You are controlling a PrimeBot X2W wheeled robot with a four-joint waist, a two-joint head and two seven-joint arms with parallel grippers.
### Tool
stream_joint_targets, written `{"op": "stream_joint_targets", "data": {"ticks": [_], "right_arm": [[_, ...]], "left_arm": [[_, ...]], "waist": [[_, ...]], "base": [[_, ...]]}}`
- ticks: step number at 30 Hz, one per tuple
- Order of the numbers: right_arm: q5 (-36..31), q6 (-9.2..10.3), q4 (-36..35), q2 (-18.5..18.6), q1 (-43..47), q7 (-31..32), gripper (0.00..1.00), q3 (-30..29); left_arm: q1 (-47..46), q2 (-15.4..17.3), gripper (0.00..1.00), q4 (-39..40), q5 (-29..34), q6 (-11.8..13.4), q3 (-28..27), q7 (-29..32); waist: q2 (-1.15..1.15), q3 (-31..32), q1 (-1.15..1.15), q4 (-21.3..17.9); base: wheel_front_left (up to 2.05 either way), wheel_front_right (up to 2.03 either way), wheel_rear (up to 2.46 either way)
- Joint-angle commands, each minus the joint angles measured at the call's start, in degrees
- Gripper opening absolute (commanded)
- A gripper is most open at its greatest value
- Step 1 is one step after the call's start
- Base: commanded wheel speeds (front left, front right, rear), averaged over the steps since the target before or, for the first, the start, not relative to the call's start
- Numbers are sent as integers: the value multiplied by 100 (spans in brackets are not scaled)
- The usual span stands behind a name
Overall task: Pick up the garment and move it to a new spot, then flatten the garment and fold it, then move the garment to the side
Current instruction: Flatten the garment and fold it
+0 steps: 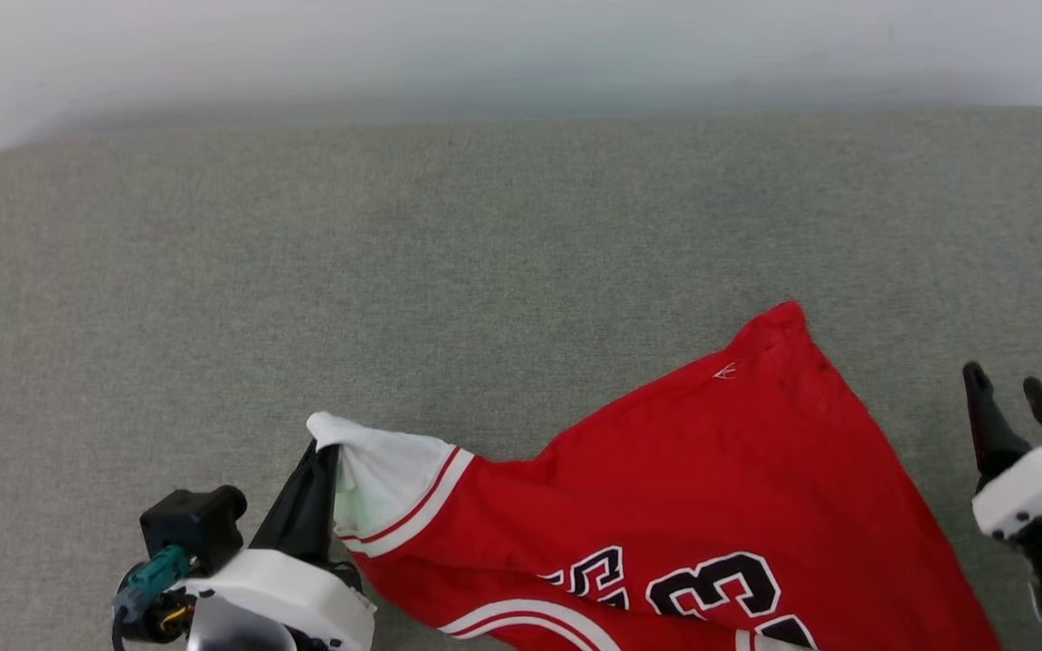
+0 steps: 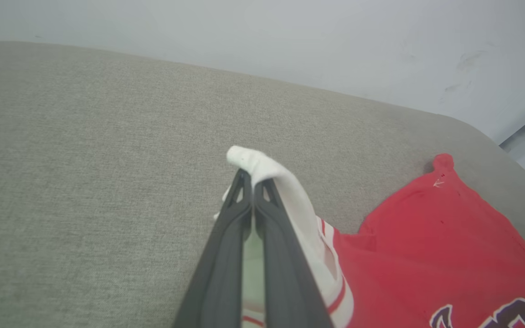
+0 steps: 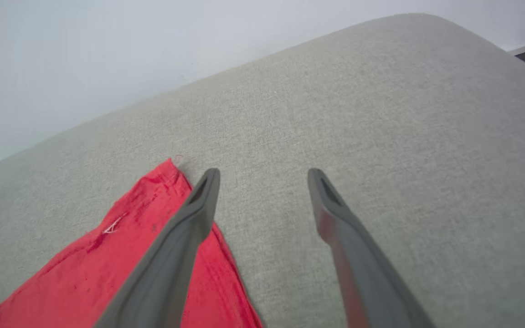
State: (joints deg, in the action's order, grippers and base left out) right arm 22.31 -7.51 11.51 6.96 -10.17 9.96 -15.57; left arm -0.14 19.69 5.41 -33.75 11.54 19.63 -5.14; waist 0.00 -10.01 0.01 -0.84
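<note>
The garment is a red jersey with black white-outlined numbers, spread over the grey cushion toward the lower right. Its white sleeve with red-striped trim is pinched by my left gripper, which is shut on it. In the left wrist view the sleeve drapes over the tips of the shut left gripper, with the red body to the right. My right gripper stands open just right of the garment's edge, holding nothing. Seen from the right wrist, the open right gripper hovers beside the red corner.
The grey fabric cushion stretches wide to the back and left. A pale wall runs along its far edge. The cushion's rounded corner appears in the right wrist view.
</note>
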Motion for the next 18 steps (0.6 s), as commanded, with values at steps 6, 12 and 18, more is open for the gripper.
{"op": "stream_joint_targets", "data": {"ticks": [6, 12, 18], "right_arm": [[171, 3, 621, 654, -1251, 1354, 100, 541], [249, 4, 769, 1091, -1999, 2925, 100, 1351], [372, 3, 1004, 1253, -2343, 3586, 100, 2004]], "left_arm": [[-464, -106, 0, -59, 87, -161, 113, -112], [-782, -175, 0, -162, 125, -286, 189, -210], [-986, -271, 0, -285, 97, -357, 245, -289]], "waist": [[0, -618, -1, 348], [0, -949, -1, 534], [0, -1231, -1, 655]], "base": [[0, 0, 0], [0, 0, 0], [0, 0, 0]]}}
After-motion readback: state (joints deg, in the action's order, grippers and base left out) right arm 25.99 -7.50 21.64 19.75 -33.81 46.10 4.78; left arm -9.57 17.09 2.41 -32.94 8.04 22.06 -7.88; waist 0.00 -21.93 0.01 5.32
